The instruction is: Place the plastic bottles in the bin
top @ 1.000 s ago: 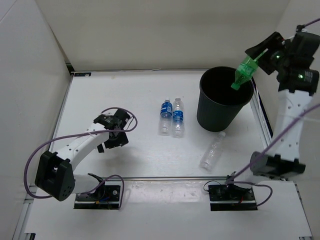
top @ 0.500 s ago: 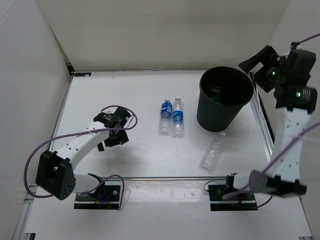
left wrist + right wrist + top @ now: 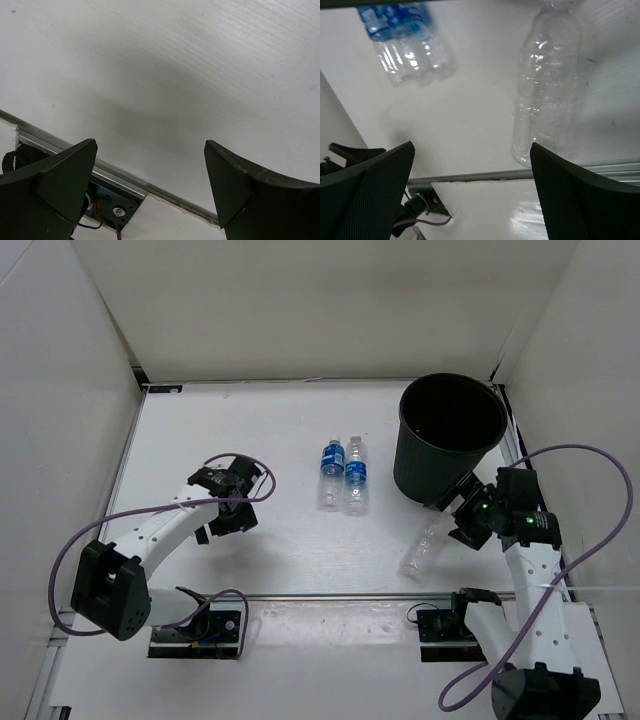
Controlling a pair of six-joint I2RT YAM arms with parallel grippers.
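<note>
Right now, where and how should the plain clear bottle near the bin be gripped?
Probably across its mid-body, coming from above with the open right gripper, jaws set across the long axis. The plain clear bottle lies on its side with both long flanks free of the other bottles; the neck end is narrower.

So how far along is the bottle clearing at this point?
Done: the green bottle held over the bin a second ago is gone from the right gripper, now open. In hand: nothing; that gripper is low near the plain clear bottle. Still to go: it and two blue-labelled bottles on the table.
</note>
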